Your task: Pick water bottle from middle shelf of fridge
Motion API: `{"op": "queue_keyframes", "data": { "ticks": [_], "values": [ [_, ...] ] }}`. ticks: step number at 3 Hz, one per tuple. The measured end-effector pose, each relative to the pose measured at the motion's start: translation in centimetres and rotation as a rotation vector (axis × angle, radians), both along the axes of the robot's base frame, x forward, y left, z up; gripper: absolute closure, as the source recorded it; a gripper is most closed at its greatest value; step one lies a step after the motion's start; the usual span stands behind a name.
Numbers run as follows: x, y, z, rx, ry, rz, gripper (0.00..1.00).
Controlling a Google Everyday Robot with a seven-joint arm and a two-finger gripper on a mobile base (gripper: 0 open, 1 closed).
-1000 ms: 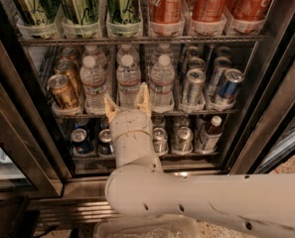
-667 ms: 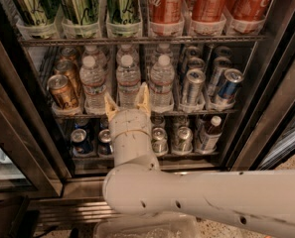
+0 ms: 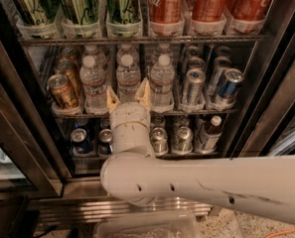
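1. Almost nothing has changed over the last second. The gripper [image 3: 128, 94] sits at the front of the middle shelf [image 3: 199, 112], and the arm has barely shifted. The approach looks lined up, with the grasp not yet made.
2. Jaws are spread wide and empty, flanking the base of the centre water bottle [image 3: 128, 73] in the front row.
3. The left bottle [image 3: 94, 82] and right bottle [image 3: 162, 79] stand just beside it, so finger room is tight. The silver cans [image 3: 191, 86] are further right.

partial coca-cola script on red cans [image 3: 166, 4], top rack [image 3: 137, 39]. jaws at middle shelf [image 3: 196, 112] front, before water bottle [image 3: 128, 76].
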State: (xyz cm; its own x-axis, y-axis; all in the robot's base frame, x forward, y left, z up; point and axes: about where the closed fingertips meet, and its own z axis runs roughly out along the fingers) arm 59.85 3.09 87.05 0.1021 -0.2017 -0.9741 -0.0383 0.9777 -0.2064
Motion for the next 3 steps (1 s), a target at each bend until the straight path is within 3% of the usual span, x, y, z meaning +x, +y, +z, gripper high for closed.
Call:
{"op": "queue_keyframes", "data": {
  "ticks": [3],
  "values": [
    [2.0, -0.5, -1.3, 0.004, 0.045, -0.023, 0.29]
  ]
}}
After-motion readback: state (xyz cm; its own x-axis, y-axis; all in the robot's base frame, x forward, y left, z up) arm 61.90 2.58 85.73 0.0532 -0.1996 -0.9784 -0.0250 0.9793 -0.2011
